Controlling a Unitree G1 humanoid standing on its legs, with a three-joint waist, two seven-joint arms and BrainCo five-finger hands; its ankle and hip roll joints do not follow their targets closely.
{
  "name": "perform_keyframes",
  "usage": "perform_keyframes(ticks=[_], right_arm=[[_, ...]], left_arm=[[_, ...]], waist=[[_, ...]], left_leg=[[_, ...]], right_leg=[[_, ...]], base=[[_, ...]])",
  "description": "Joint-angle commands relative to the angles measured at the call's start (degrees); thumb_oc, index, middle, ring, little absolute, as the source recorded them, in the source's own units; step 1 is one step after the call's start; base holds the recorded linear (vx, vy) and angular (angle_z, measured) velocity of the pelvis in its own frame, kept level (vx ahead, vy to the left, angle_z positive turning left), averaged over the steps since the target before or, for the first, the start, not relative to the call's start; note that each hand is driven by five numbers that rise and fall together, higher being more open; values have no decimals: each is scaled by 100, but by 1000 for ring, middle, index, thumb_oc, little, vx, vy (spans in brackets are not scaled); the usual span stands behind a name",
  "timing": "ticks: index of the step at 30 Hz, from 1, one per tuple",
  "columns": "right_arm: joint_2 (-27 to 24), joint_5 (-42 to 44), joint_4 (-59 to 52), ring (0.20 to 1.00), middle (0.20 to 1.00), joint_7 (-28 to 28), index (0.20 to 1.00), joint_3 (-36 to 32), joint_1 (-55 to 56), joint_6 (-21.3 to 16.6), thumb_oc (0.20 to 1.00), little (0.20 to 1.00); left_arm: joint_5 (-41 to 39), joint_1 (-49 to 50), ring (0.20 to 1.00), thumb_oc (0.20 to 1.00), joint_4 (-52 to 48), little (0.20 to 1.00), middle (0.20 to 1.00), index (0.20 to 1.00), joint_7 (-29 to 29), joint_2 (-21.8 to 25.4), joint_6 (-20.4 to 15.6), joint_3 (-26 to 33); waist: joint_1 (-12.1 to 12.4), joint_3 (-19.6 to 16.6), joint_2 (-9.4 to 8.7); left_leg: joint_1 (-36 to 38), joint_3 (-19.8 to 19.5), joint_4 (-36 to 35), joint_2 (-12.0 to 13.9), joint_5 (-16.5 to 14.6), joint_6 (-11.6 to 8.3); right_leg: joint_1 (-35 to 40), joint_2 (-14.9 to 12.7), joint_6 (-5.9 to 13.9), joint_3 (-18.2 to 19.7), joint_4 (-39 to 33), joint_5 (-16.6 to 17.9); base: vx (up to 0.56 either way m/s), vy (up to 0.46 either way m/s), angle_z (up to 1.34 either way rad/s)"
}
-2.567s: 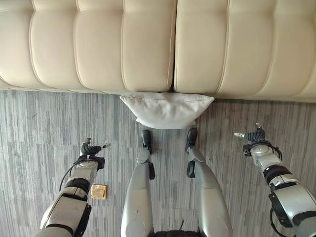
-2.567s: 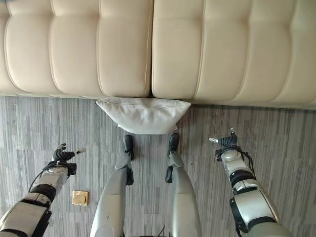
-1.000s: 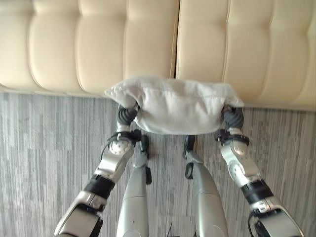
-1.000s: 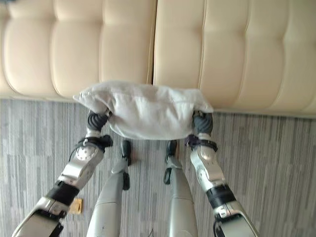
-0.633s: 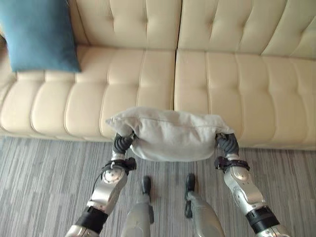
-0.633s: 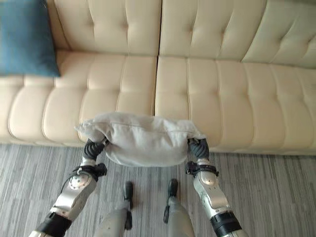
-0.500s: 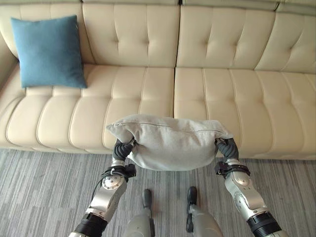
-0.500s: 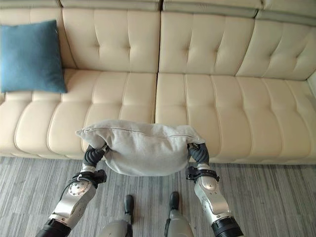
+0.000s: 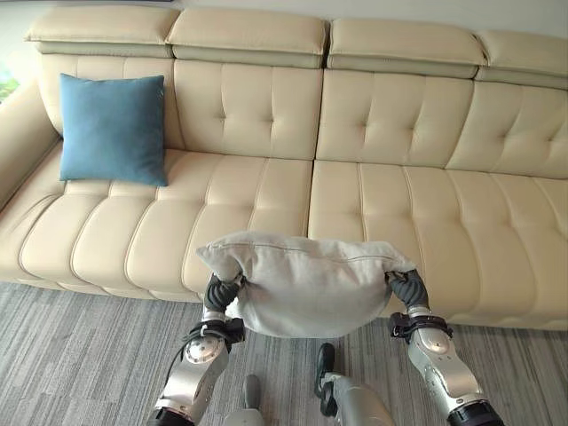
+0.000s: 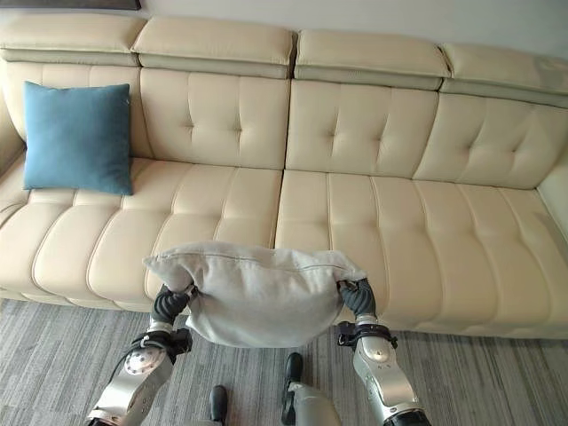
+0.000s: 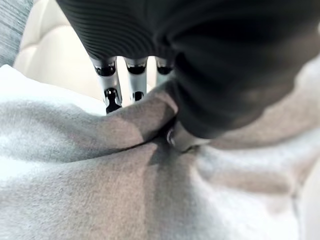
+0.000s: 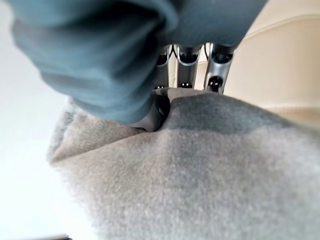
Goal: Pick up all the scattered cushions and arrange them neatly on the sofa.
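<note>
The grey cushion (image 9: 306,282) hangs in the air in front of the sofa (image 9: 426,213), just near of the seat's middle, with the left hand (image 9: 220,293) pinching its left end and the right hand (image 9: 406,288) pinching its right end. A blue cushion (image 9: 113,129) already leans upright at the far left. To do this well, carry the grey one forward level, both pinches even, and set it upright against the backrest, well apart from the blue one.

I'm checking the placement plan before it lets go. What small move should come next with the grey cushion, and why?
Probably carry the grey cushion forward over the sofa seat. The left hand and right hand pinch its two ends, and it hangs at the seat's front edge, above the floor. The blue cushion fills the left end; the seat ahead is bare.
</note>
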Motion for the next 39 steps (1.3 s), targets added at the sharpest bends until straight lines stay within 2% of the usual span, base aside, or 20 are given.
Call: perform_keyframes(ticks=[1, 3, 5, 6, 7, 8, 9, 10, 11, 13, 15, 19, 28, 31, 34, 36, 37, 39], right_arm=[[-219, 54, -824, 200, 200, -5, 200, -91, -155, -445, 200, 200], [-236, 60, -819, 200, 200, -12, 200, -93, -163, -447, 200, 200], [-251, 60, -830, 200, 200, -9, 200, -122, -148, -425, 200, 200], [-263, 57, -827, 200, 200, 3, 200, -112, -135, -432, 200, 200], [-276, 55, -817, 200, 200, 3, 200, -117, -134, -423, 200, 200], [-282, 31, -813, 200, 200, -32, 200, -115, -150, -417, 200, 200], [-287, 34, -798, 200, 200, -34, 200, -113, -156, -408, 200, 200], [-289, 34, -798, 200, 200, -34, 200, -112, -156, -408, 200, 200], [-288, 34, -781, 200, 200, -64, 200, -123, -163, -405, 200, 200], [-285, -5, -792, 200, 200, -111, 200, -178, -121, -356, 200, 200], [-245, -38, -791, 200, 200, -70, 200, -138, -86, -354, 200, 200], [-177, -94, -811, 200, 200, -8, 200, -108, -28, -302, 200, 200], [50, -114, -770, 200, 200, 96, 200, -50, 13, -233, 200, 200], [125, -139, -766, 200, 200, 128, 200, -44, 19, -223, 200, 200], [224, -184, -802, 200, 200, 108, 200, 1, -65, -239, 200, 200], [268, -170, -845, 200, 200, 120, 200, 27, -91, -256, 200, 200], [279, -194, -890, 200, 200, 120, 200, 124, -226, -311, 200, 200], [331, -167, -924, 200, 200, 153, 200, 217, -308, -325, 200, 200]], left_arm=[[-40, -708, 200, 200, -523, 200, 200, 200, -228, -22, -562, -71], [-58, -697, 200, 200, -538, 200, 200, 200, -220, -18, -551, -49], [-28, -655, 200, 200, -567, 200, 200, 200, -249, -1, -525, -13], [-18, -621, 200, 200, -584, 200, 200, 200, -261, -1, -503, -16], [-26, -609, 200, 200, -599, 200, 200, 200, -265, 2, -495, -15], [-23, -607, 200, 200, -626, 200, 200, 200, -227, -1, -469, 0], [-38, -610, 200, 200, -624, 200, 200, 200, -233, -4, -470, 7], [-38, -610, 200, 200, -623, 200, 200, 200, -233, -5, -470, 8], [-5, -639, 200, 200, -601, 200, 200, 200, -207, -5, -460, -10], [3, -679, 200, 200, -562, 200, 200, 200, -185, -12, -477, -14], [15, -621, 200, 200, -563, 200, 200, 200, -189, -23, -479, -5], [54, -476, 200, 200, -631, 200, 200, 200, -282, 23, -464, -25], [55, -380, 200, 200, -630, 200, 200, 200, -322, 161, -392, 41], [89, -364, 200, 200, -619, 200, 200, 200, -324, 191, -381, 50], [128, -360, 200, 200, -690, 200, 200, 200, -256, 249, -404, 113], [150, -348, 200, 200, -716, 200, 200, 200, -246, 247, -429, 140], [217, -333, 200, 200, -819, 200, 200, 200, -208, 283, -473, 245], [269, -387, 200, 200, -823, 200, 200, 200, -212, 265, -528, 225]], waist=[[-195, -131, -241], [-166, -118, -282], [-121, -121, -352], [-96, -125, -361], [-73, -119, -335], [-10, -85, -276], [9, -84, -235], [15, -76, -239], [48, -42, -183], [28, -17, -151], [41, -78, -52], [44, -207, -37], [91, -323, -210], [78, -338, -210], [66, -238, -134], [73, -226, -110], [153, -193, -115], [131, -191, -126]], left_leg=[[-793, -176, 2267, -615, 62, -24], [-978, -142, 2275, -558, -5, 17], [-1160, -102, 1964, -493, -198, 103], [-1203, -108, 1652, -437, -168, 98], [-1251, -127, 1336, -357, -49, 66], [-1413, -214, 878, -246, 372, -5], [-1385, -264, 526, -177, 537, -41], [-1341, -254, 464, -179, 569, -45], [-1490, -356, 61, -68, 907, -135], [-1627, -128, 40, -7, 975, -148], [-1361, -121, -256, -12, 1011, -173], [-1051, -65, -428, -146, 955, -106], [-720, 53, -512, -433, 678, 176], [-616, 74, -517, -548, 584, 278], [-568, 139, -549, -545, 572, 352], [-529, 179, -559, -545, 556, 355], [-469, 243, -567, -589, 511, 347], [-465, 175, -528, -632, 526, 339]], right_leg=[[889, -351, 442, 255, -1270, 301], [952, -387, 449, 258, -1299, 265], [1044, -454, 488, 295, -1341, 219], [1090, -480, 521, 317, -1368, 178], [1132, -469, 526, 326, -1380, 149], [1215, -430, 548, 355, -1413, 90], [1248, -400, 533, 395, -1417, 44], [1259, -403, 530, 402, -1416, 40], [1356, -382, 539, 428, -1430, -61], [1465, -424, 555, 450, -1410, -157], [1513, -395, 582, 516, -1373, -165], [1578, -536, 667, 632, -1438, -101], [1583, -810, 900, 857, -1413, 41], [1469, -892, 987, 896, -1070, 82], [1002, -850, 1089, 1005, -369, 249], [890, -812, 1070, 962, -362, 249], [842, -829, 997, 642, -755, 334], [932, -802, 1006, 654, -1056, 383]], base=[[106, -79, 49], [105, -40, 5], [165, -1, -24], [156, 51, -25], [180, 99, -38], [156, 110, -25], [112, 81, -8], [134, 99, -10], [134, 110, -64], [158, 174, -60], [149, 176, 16], [120, 178, -27], [48, 135, 1], [7, 148, 0], [-48, 101, -20], [-12, 39, -43], [4, 5, -30], [20, 8, -32]])
